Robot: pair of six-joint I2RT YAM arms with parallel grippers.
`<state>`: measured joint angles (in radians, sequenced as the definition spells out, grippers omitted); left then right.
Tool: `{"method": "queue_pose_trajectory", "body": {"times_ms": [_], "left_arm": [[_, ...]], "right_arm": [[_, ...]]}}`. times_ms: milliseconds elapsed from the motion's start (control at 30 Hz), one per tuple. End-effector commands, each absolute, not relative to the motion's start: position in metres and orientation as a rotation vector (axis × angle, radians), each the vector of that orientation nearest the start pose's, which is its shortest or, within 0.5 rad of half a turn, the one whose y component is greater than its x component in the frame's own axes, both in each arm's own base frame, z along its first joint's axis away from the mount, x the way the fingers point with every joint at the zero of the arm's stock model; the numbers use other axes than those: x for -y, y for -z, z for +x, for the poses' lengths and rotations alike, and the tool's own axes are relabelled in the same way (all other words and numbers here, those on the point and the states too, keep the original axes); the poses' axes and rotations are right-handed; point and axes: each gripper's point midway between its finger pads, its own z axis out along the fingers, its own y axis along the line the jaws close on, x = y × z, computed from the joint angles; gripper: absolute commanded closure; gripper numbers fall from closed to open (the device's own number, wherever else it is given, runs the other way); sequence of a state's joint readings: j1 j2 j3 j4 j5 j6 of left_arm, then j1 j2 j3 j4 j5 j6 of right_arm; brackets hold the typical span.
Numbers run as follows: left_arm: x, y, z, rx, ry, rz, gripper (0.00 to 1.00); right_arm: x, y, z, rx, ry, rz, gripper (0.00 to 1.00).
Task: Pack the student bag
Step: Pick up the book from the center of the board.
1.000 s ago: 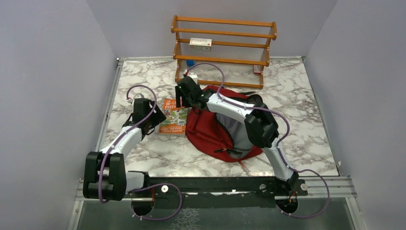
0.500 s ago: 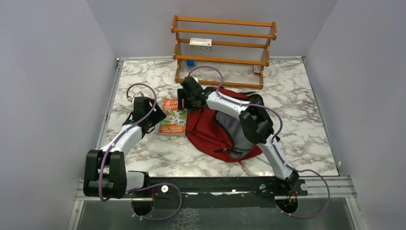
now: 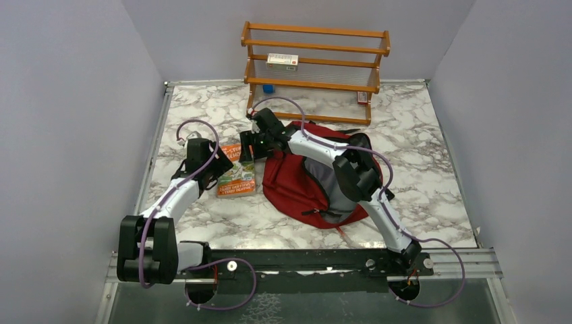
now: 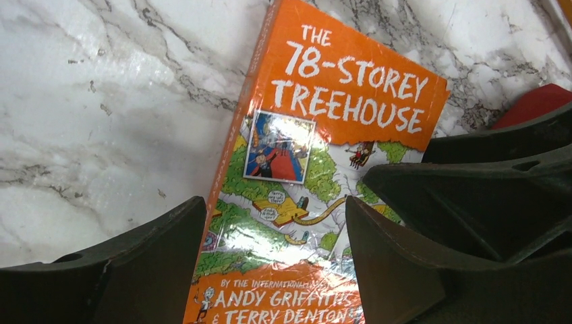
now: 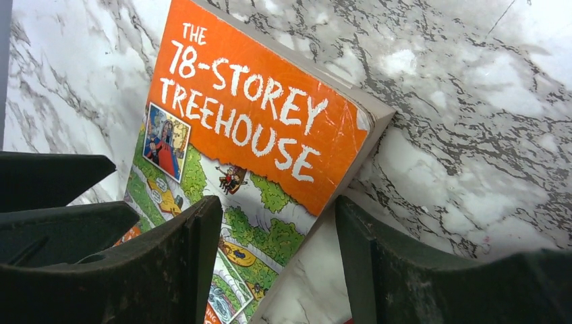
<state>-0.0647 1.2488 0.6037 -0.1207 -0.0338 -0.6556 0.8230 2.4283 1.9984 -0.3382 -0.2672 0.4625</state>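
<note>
An orange paperback, "The 78-Storey Treehouse" (image 3: 235, 183), lies on the marble table just left of the student bag (image 3: 287, 185). The bag is a dark-red backpack lying open, with its grey lining (image 3: 329, 181) showing. My left gripper (image 3: 218, 171) is open at the book's left side, its fingers low over the cover (image 4: 324, 155) with the spine edge between them (image 4: 273, 210). My right gripper (image 3: 247, 155) is open astride the book's right edge (image 5: 276, 210). One of its fingers is over the cover (image 5: 243, 121) and the other is over bare table.
A wooden rack (image 3: 314, 67) stands at the back with a small white box (image 3: 282, 60) on a shelf and a blue item (image 3: 268, 88) lower down. Grey walls close in both sides. My right arm reaches across the bag. A red corner of the bag (image 4: 536, 102) shows behind the right fingers.
My right gripper has moved left and down from the bag's top to the book's right edge, narrowing a little. The book has slid toward the near left and turned slightly. The left arm has barely moved.
</note>
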Motion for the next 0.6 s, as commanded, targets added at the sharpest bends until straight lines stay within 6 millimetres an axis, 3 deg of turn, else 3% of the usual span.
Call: {"method": "queue_pose_trajectory", "body": {"times_ms": [0,133,233,567], "left_arm": [[0.038,-0.064,0.31,-2.259,0.322,-0.75,0.23],[0.039,-0.061,0.305,-2.254,0.328,-0.757,0.23],[0.043,-0.059,0.304,-2.25,0.36,-0.741,0.23],[0.073,-0.054,0.309,-2.251,0.573,-0.658,0.23]], "right_arm": [[-0.499,-0.062,0.373,-2.384,-0.908,-0.63,0.33],[-0.474,-0.057,0.374,-2.493,-0.769,-0.45,0.33],[-0.465,-0.049,0.363,-2.561,-0.764,-0.358,0.35],[-0.476,-0.041,0.332,-2.622,-0.852,-0.301,0.38]]}}
